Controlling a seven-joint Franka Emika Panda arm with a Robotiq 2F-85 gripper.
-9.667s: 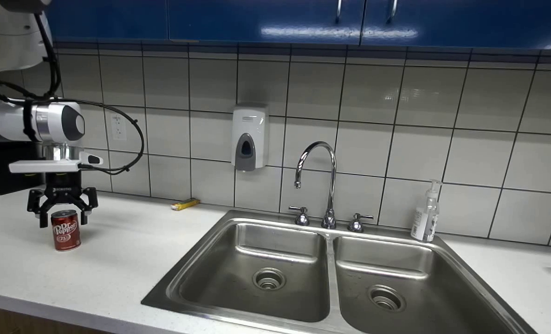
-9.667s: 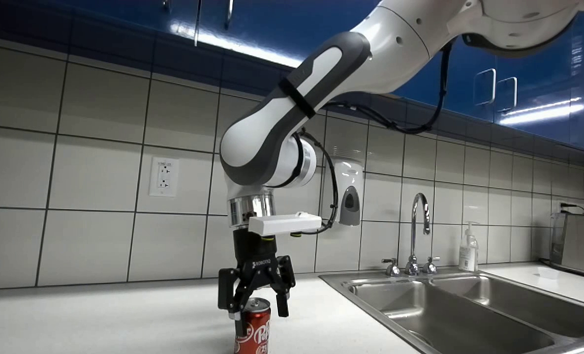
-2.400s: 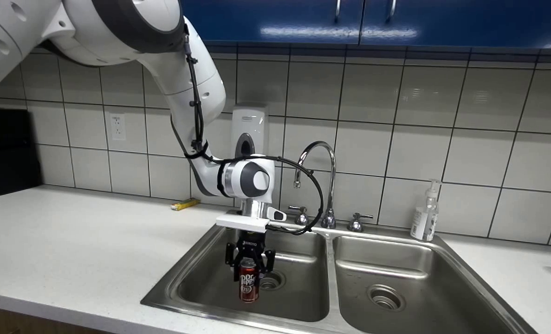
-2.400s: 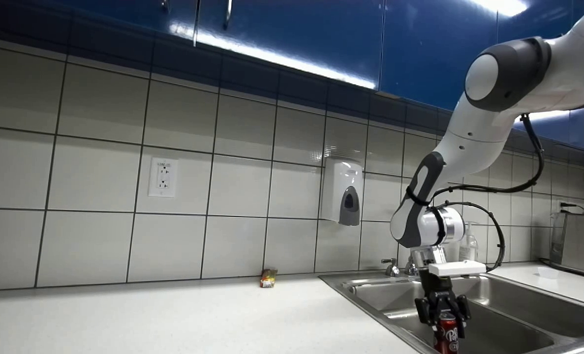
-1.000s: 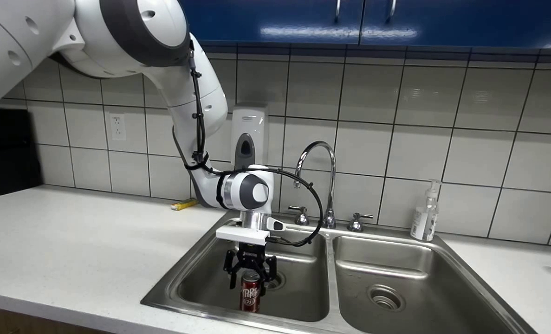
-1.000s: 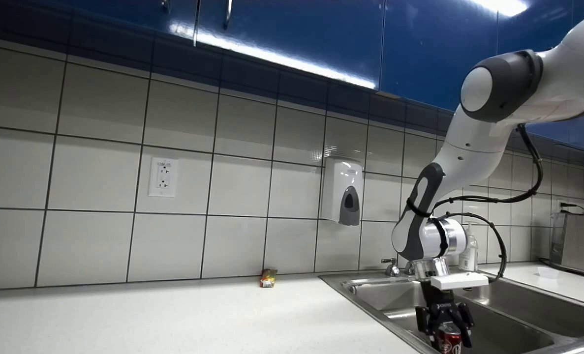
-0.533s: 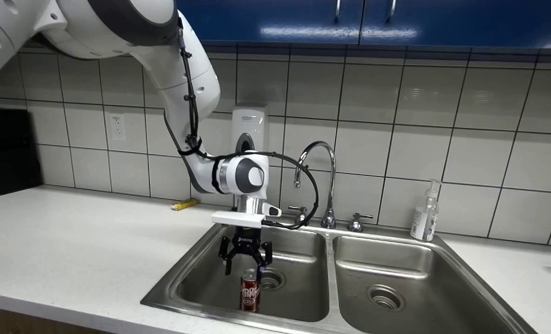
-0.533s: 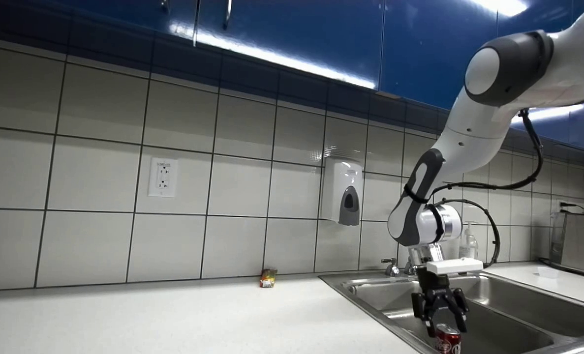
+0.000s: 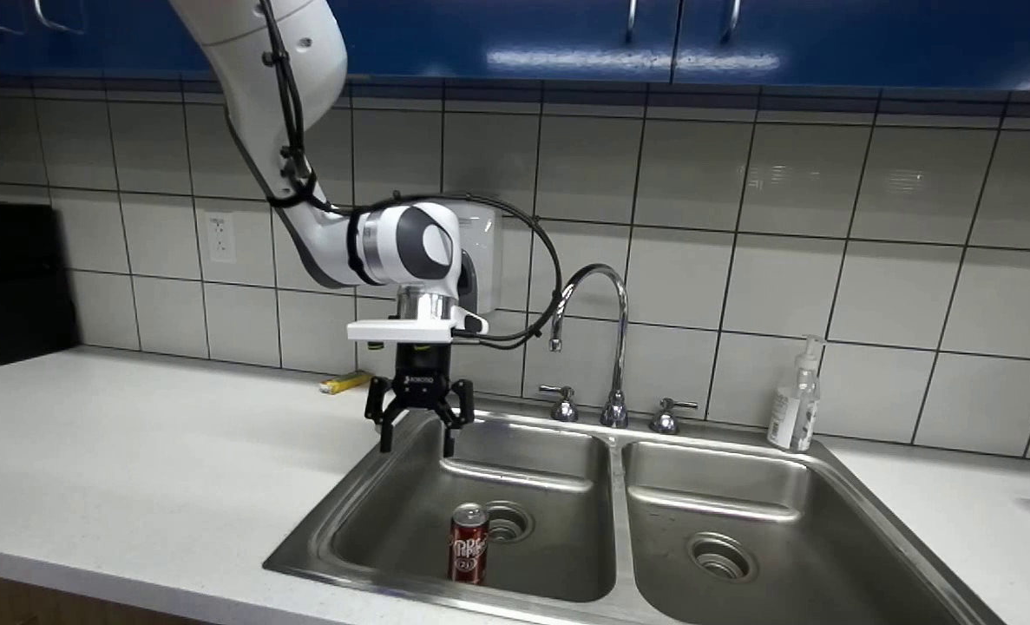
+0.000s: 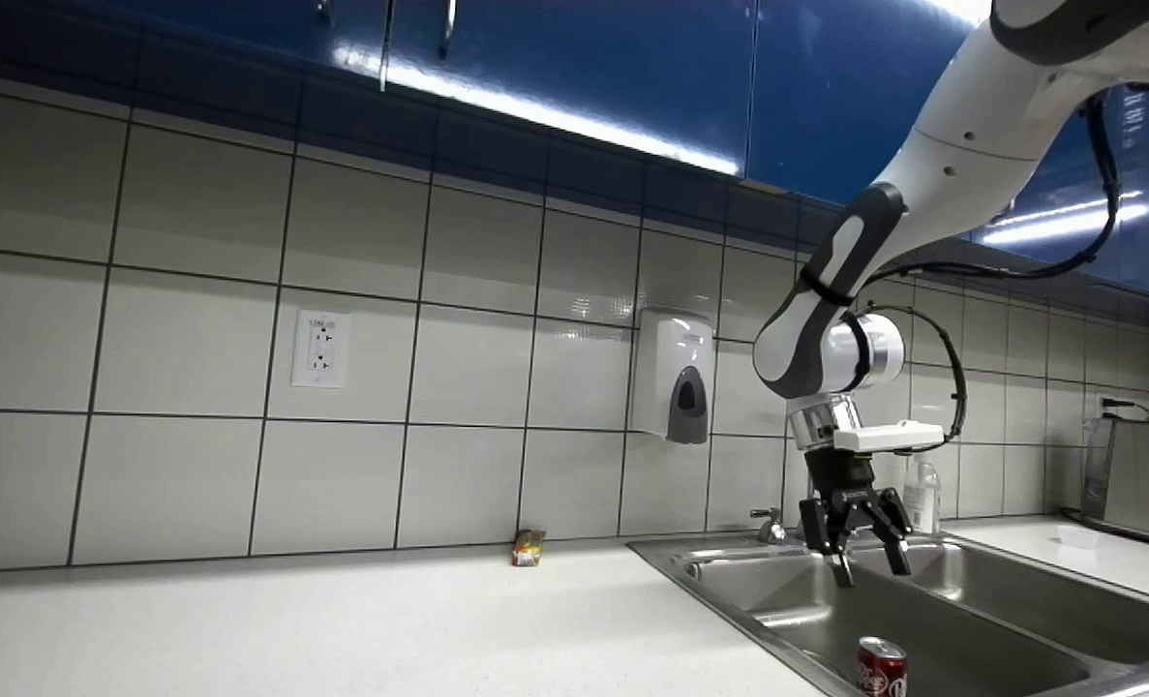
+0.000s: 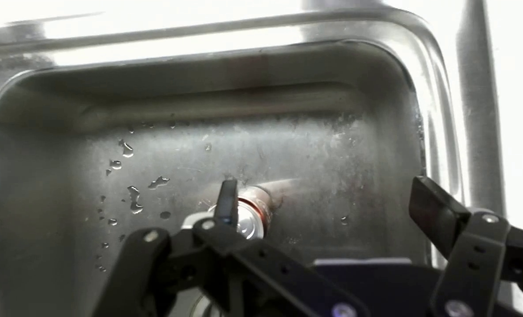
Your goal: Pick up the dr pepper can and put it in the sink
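With the dr pepper can (image 9: 468, 547) upright in the sink (image 9: 620, 512), the pincer (image 9: 417, 451), spread wide and gripping nothing, should retreat upward and well away from the faucet (image 9: 621, 356).

Sink (image 9: 619, 529) — satin metal; faucet (image 9: 621, 347) — glossy chrome.

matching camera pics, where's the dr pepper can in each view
An exterior view: Dr Pepper can, lower, just left of centre.
An exterior view: can, right of centre, cut by bottom edge.
Wrist view: can, below centre, partly hidden.
Shared landmark: the sink, in all three.
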